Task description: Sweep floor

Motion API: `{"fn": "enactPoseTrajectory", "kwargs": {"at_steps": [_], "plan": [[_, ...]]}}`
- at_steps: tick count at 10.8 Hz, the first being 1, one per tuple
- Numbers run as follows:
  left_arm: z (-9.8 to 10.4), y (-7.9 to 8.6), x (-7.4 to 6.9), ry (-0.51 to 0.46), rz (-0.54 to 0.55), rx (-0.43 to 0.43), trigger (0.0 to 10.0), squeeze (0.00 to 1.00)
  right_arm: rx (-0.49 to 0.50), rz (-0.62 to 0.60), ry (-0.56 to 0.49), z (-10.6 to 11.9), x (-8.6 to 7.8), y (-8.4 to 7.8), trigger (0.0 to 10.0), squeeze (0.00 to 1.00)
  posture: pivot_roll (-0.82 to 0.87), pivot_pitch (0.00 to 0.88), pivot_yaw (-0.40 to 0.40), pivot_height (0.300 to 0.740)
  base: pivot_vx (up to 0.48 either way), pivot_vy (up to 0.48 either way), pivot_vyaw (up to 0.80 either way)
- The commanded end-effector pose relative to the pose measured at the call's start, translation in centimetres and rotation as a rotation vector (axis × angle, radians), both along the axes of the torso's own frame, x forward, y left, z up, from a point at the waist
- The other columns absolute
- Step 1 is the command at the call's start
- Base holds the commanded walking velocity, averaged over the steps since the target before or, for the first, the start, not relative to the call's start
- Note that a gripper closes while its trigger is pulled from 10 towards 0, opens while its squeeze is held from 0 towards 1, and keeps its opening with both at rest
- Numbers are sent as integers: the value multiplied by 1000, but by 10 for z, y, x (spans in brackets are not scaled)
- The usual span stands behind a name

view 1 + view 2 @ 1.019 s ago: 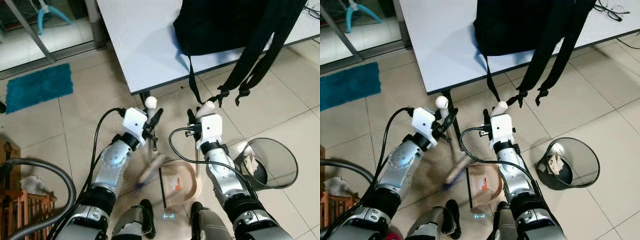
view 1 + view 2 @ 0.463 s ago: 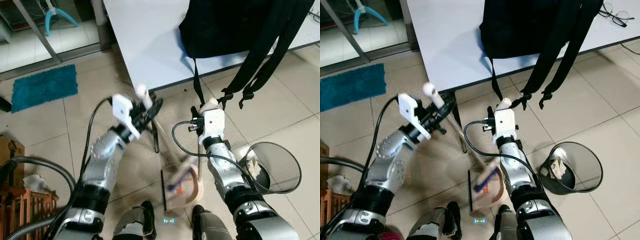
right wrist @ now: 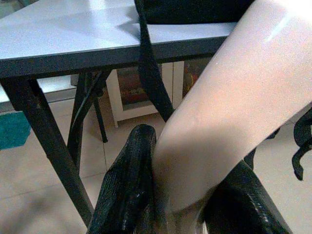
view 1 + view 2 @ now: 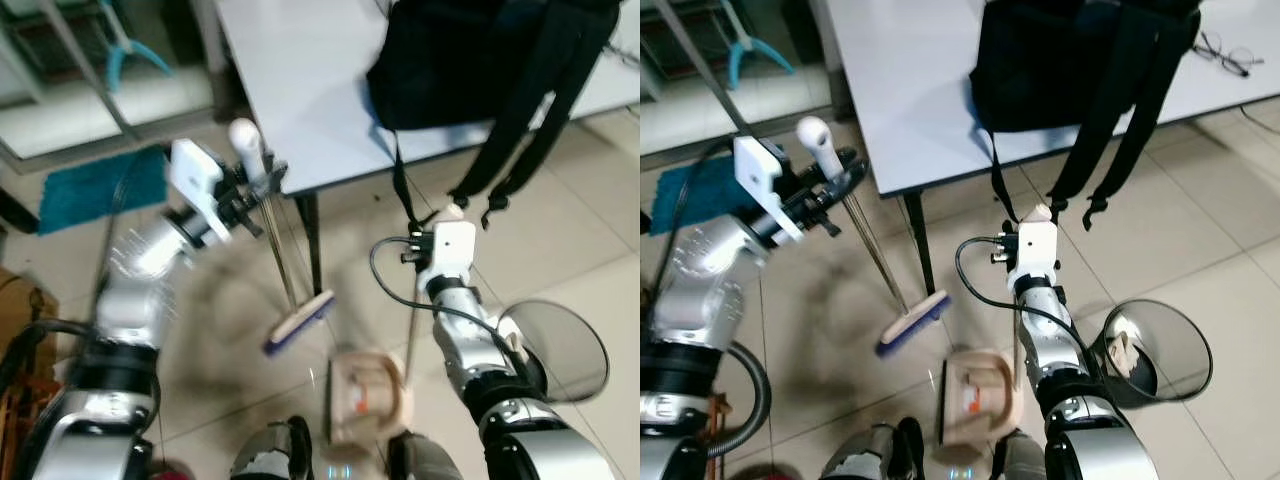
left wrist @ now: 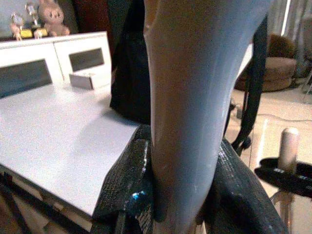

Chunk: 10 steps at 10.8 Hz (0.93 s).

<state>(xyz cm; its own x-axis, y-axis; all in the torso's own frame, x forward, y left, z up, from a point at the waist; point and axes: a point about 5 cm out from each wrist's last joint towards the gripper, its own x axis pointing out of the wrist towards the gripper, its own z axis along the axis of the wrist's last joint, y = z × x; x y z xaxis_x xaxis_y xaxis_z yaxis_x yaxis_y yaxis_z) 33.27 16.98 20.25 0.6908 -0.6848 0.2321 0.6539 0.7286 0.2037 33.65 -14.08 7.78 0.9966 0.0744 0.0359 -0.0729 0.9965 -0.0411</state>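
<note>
Broom lifted over the floor, dustpan held low.
Left pincer (image 4: 830,170) grips the broom (image 4: 912,322) handle near the bench (image 4: 902,90) corner; right pincer (image 4: 1032,222) clamps the dustpan (image 4: 978,392) handle beside the bin (image 4: 1155,352).

Tiled floor (image 4: 1200,250) carries dustpan (image 4: 978,393), bin (image 4: 1155,352); table (image 4: 905,70) holds backpack (image 4: 1065,55).

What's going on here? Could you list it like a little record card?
Left gripper: shut on the broom handle, raised beside the table
Broom head: above the tiled floor, tilted
Right gripper: shut on the dustpan handle
Dustpan: on the floor by the robot's feet
Bin: on the robot's right, paper inside
On the table: black backpack, glasses
</note>
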Motion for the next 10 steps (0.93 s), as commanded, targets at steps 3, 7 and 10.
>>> {"fn": "enactPoseTrajectory", "kwargs": {"at_steps": [3,7,10], "plan": [[-20,27,-7,45,250,41,10000,0,70,5,-94,24,0,-19,10000,0,29,35,76,740,0,0,0],[-71,29,-25,166,470,95,10000,0,113,-44,-235,98,-17,-46,10000,0,-10,30,80,740,0,0,0],[-75,16,-22,170,540,90,10000,0,137,-44,-270,151,-31,-55,10000,0,-29,35,93,740,0,0,-410]]}}
